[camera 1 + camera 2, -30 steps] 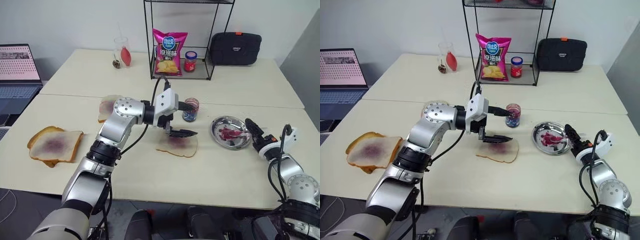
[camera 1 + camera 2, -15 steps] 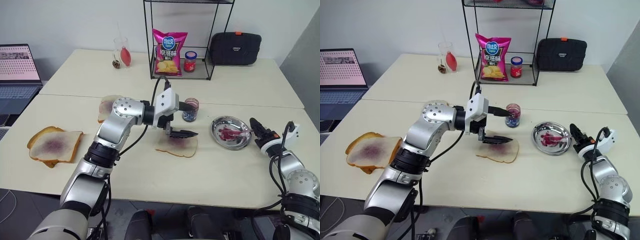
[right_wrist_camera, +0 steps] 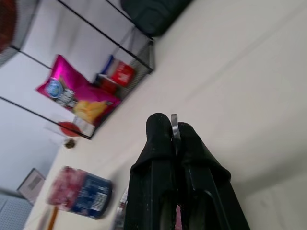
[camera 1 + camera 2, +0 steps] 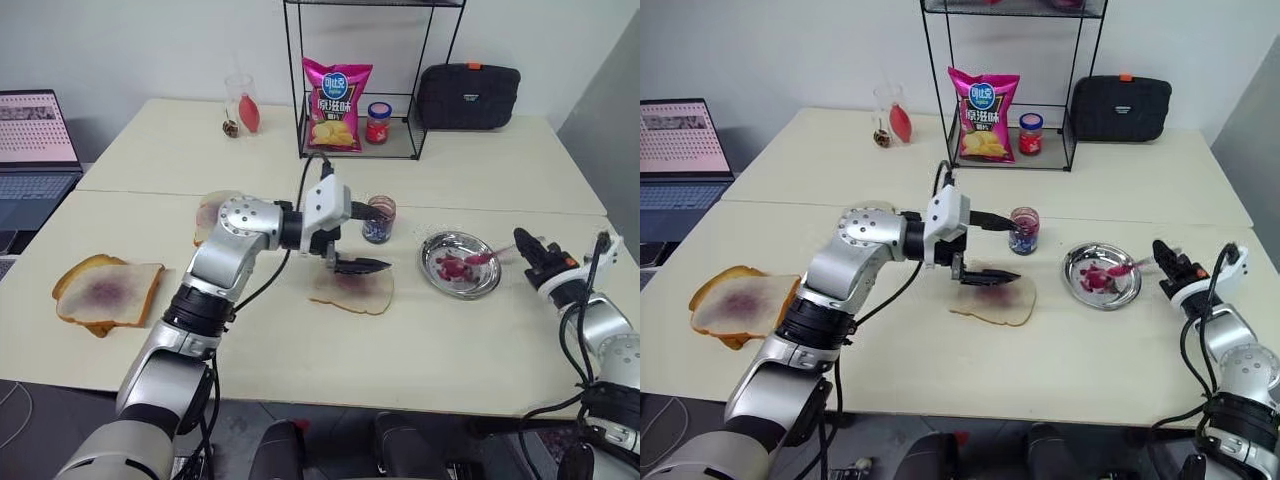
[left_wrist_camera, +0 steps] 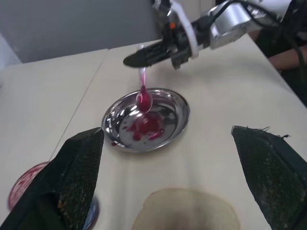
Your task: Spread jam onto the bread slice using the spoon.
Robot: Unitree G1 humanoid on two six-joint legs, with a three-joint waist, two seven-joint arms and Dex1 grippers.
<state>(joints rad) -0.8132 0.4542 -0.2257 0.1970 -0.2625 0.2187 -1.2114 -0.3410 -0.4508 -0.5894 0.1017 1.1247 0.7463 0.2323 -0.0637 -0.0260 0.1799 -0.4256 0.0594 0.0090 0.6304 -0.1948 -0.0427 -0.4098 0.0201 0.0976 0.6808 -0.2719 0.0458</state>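
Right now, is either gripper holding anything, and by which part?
The right gripper is shut on the spoon, pinching the handle's end, bowl over the steel dish. The left gripper is open, holding nothing.

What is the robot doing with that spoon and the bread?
The right gripper is shut on the spoon, holding it over the steel dish with red jam on its tip. The left gripper, open, hovers over the bread slice, which has a purple smear in the middle.

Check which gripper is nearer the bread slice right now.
Left. The left gripper hangs open well above the bread slice; the right gripper, shut on the spoon, is off beyond the steel dish.
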